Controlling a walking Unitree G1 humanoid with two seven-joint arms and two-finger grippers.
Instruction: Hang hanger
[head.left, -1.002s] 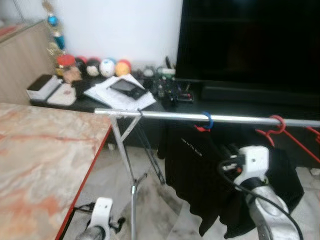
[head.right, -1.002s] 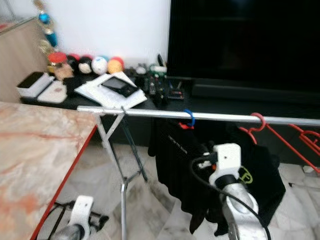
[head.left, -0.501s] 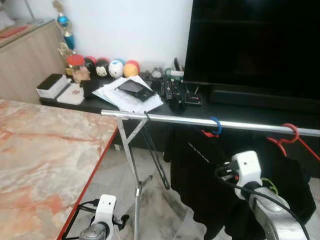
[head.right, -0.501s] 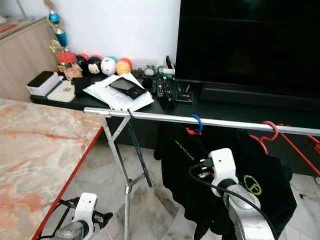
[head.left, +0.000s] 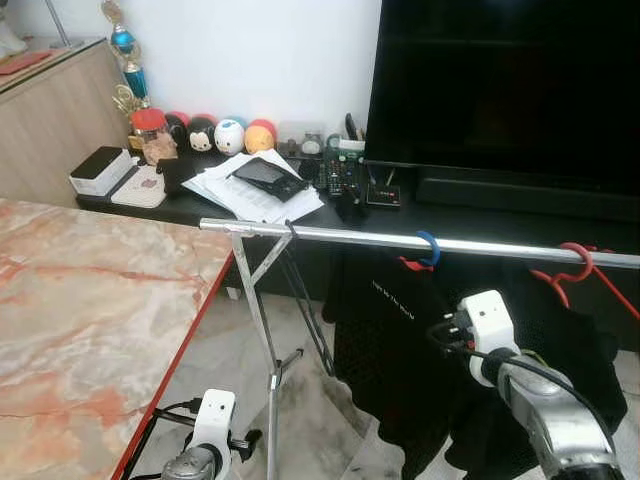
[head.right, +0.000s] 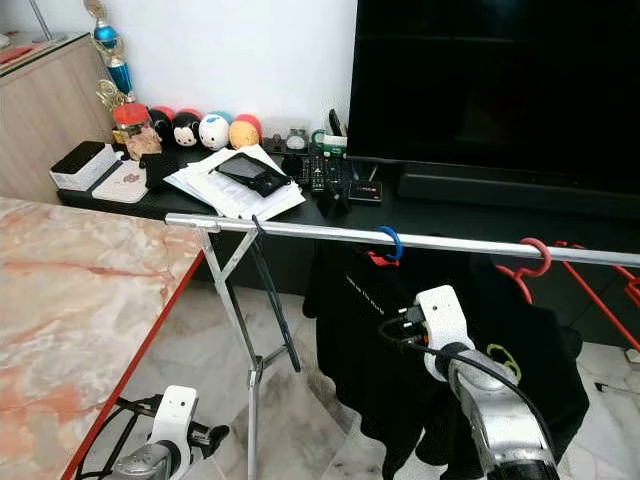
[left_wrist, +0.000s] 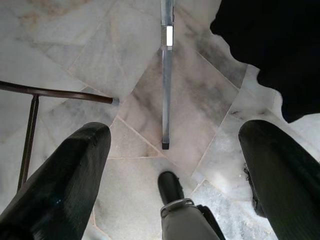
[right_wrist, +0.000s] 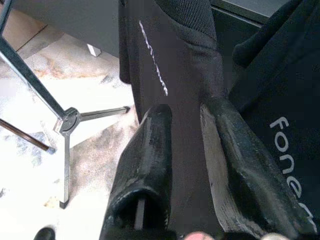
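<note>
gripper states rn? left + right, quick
Left gripper: open, holding nothing, pointing down at the floor.
Right gripper: fingers nearly closed against the black shirt on the rail; whether they pinch the fabric cannot be told.

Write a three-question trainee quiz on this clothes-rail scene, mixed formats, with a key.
1. True or false: the blue hook and the red hook both hang on the rail.
2. Multiple choice: the right pincer has its fingers against A) a black shirt, B) a trophy, C) a phone.
3. Fill in: the left pincer hangs low over the floor with its fingers ____.

Key: 1 true. 2 A. 3 open.
</note>
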